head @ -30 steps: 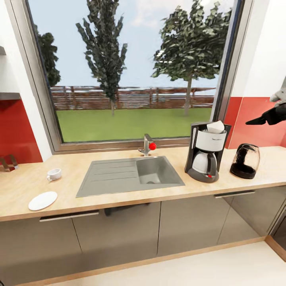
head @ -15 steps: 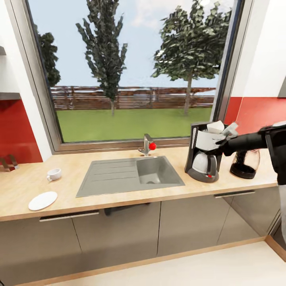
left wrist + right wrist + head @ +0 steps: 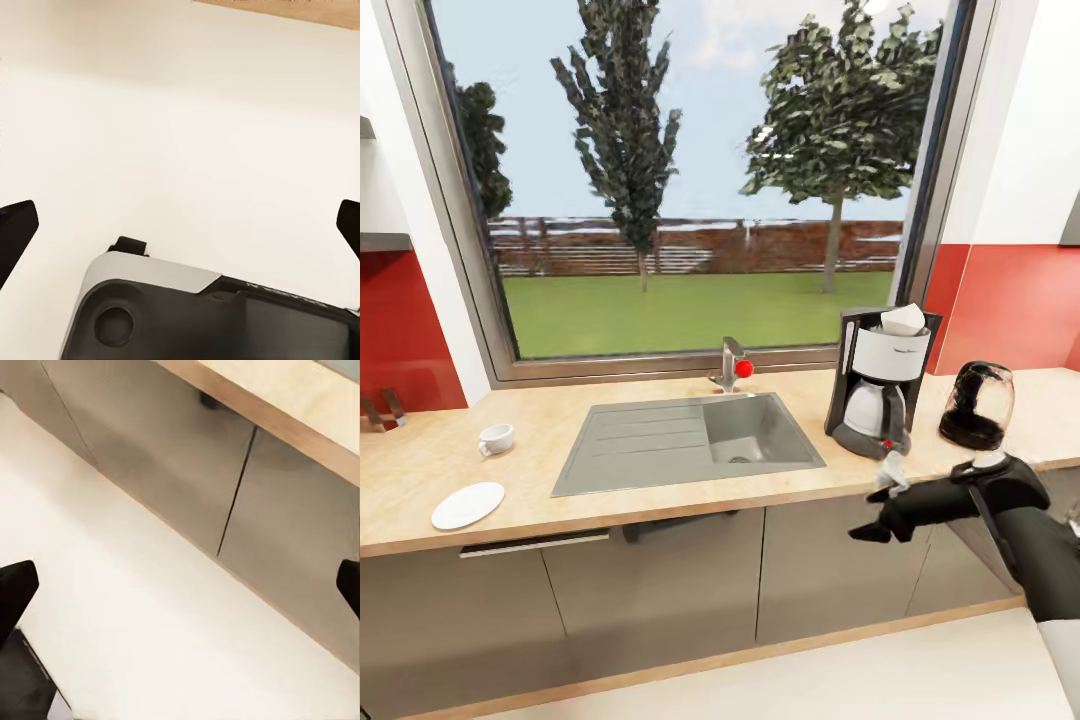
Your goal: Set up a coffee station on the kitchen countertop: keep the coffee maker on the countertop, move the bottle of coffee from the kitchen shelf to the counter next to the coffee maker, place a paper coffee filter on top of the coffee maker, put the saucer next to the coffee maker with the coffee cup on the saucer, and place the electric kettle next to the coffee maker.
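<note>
Hanging below the desk [image 3: 660,500] edge, right pincer [image 3: 880,515] was spread, empty; left pincer [image 3: 180,225] spread too; paper filter [image 3: 903,319] sat atop coffee maker [image 3: 880,385].

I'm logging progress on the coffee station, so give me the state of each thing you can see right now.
Coffee maker: upright on countertop, paper filter on top.
Kettle: upright beside it.
Coffee cup: upright, off saucer.
Saucer: flat, bare.
Right gripper: open, holding nothing.

On the tabletop [image 3: 660,505], cup [image 3: 496,438] behind saucer [image 3: 467,504], left of the sink [image 3: 685,440]; coffee maker [image 3: 882,382] right of it, filter [image 3: 903,319] seemingly atop; kettle [image 3: 978,404] rightmost.
</note>
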You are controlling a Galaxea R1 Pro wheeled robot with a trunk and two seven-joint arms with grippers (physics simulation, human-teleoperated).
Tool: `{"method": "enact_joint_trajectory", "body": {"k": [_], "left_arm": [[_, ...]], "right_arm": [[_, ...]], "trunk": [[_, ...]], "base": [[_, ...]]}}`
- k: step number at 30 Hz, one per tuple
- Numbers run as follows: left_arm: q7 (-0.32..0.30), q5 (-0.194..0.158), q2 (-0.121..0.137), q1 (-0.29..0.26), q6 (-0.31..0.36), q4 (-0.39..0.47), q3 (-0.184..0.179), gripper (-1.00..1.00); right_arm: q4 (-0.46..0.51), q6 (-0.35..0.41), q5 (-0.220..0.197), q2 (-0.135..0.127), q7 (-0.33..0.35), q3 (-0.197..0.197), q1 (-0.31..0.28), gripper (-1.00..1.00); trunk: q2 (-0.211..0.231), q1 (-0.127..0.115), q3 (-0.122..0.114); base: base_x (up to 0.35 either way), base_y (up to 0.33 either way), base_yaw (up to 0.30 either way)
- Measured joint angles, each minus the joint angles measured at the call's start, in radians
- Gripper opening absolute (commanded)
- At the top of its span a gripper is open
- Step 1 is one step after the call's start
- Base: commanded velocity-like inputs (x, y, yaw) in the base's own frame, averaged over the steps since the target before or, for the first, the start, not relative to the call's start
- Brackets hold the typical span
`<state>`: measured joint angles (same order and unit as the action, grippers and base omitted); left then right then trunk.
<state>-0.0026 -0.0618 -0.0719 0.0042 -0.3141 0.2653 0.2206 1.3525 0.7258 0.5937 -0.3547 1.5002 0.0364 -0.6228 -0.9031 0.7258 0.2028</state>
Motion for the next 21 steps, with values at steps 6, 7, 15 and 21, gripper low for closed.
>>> {"method": "enact_joint_trajectory", "body": {"k": [6,7,15,21], "left_arm": [[-0.003,0.0,0.0,0.0,-0.001,0.002,0.154,1.0],[-0.004,0.0,0.0,0.0,0.0,0.002,0.162,1.0],[-0.006,-0.002,-0.002,0.0,0.001,0.003,0.204,1.0],[-0.009,-0.001,-0.019,0.0,0.0,0.003,0.211,1.0]], "right_arm": [[-0.102,-0.099,0.006,-0.006,-0.008,0.06,0.256,1.0],[-0.121,-0.109,0.006,-0.006,-0.008,0.071,0.27,1.0],[-0.668,-0.553,0.009,-0.031,-0.186,0.33,0.342,1.0],[-1.168,-0.773,-0.005,-0.038,-0.57,0.403,0.344,1.0]], "trunk": [[0.0,0.0,0.0],[0.0,0.0,0.0],[0.0,0.0,0.0],[0.0,0.0,0.0]], "base": [[0.0,0.0,0.0],[0.0,0.0,0.0],[0.0,0.0,0.0],[0.0,0.0,0.0]]}}
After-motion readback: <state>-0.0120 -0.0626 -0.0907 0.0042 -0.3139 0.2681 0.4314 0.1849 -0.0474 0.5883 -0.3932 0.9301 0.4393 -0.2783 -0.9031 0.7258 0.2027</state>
